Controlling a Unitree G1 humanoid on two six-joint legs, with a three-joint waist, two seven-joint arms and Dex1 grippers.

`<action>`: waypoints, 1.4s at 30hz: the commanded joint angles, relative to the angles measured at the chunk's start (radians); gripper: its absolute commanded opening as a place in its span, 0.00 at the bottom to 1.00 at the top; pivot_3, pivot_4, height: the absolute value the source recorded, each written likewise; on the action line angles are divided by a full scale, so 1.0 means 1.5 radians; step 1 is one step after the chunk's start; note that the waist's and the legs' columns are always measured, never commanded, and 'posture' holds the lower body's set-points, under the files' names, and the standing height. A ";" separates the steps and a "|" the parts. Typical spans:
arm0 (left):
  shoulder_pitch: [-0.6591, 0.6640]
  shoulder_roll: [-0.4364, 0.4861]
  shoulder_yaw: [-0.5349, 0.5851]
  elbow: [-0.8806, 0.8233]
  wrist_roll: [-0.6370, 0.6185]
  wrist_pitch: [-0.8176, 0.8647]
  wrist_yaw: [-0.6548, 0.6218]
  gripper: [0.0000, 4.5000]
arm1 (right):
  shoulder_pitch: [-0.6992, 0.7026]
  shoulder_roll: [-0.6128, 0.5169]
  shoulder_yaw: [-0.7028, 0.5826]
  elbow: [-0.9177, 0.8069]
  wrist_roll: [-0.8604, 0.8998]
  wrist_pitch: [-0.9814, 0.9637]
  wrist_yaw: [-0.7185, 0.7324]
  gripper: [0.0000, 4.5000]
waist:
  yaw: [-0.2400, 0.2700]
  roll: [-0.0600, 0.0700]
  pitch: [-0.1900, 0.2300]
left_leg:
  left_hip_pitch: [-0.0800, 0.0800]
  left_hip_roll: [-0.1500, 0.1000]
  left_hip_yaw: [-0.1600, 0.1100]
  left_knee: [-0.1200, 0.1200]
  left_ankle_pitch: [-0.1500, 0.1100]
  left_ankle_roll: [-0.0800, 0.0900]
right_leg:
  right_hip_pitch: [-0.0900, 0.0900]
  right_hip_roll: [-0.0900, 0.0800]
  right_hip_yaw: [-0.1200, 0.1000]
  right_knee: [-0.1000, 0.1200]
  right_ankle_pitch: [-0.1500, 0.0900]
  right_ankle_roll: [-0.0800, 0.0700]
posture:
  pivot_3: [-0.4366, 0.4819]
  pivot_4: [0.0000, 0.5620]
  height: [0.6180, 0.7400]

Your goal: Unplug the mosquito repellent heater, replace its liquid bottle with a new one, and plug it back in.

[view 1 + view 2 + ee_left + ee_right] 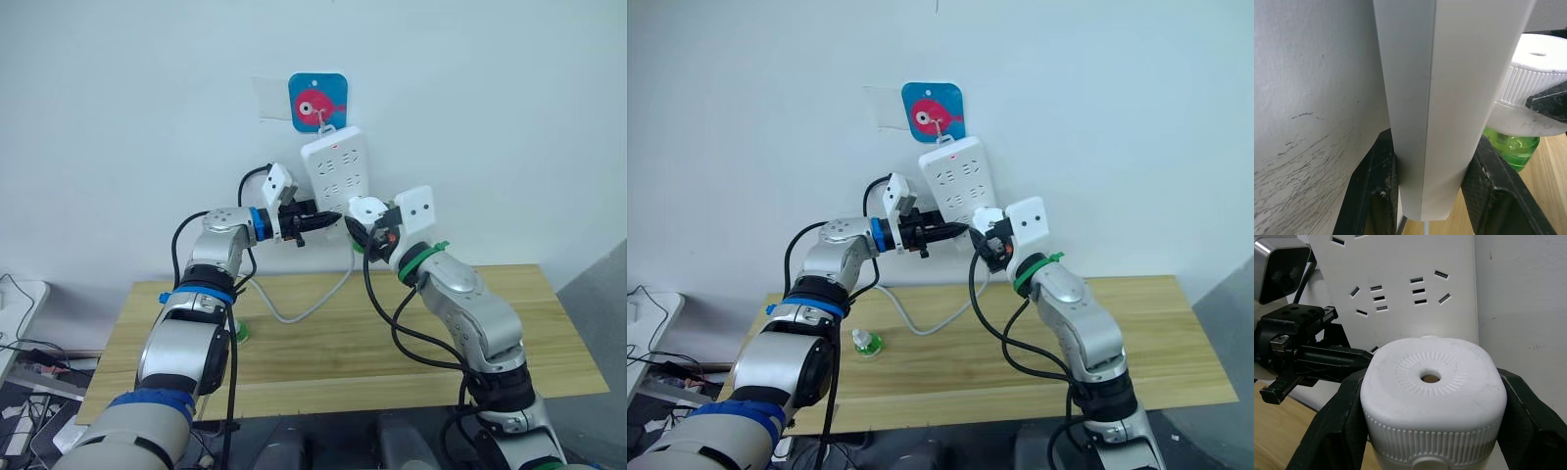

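Note:
The white mosquito repellent heater [1432, 391] has a round vent hole on top and a green liquid bottle [1513, 147] hanging under it. My right gripper [370, 223] is shut on the heater and holds it at the lower right of the white power strip [336, 176] on the wall; its prongs are hidden. My left gripper [1432, 161] is shut on the strip's lower edge, one black finger on each side. Another small green bottle [865, 343] with a white cap stands on the wooden table [529, 333] at the left.
The strip hangs from a blue fish hook [318, 101] on the wall. Its white cable [313, 304] droops down onto the table between my arms. The table's right half lies beyond my right arm.

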 commanded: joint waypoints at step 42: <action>0.390 -0.092 -0.130 -0.609 0.006 0.040 0.252 0.99 | 0.079 0.211 -0.428 0.072 0.769 0.104 -0.288 0.66 | 0.003 0.006 0.003 | 0.002 0.002 0.003 -0.001 0.001 0.001 | 0.000 0.001 0.003 0.002 0.003 -0.003 | 0.34 0.24 1.00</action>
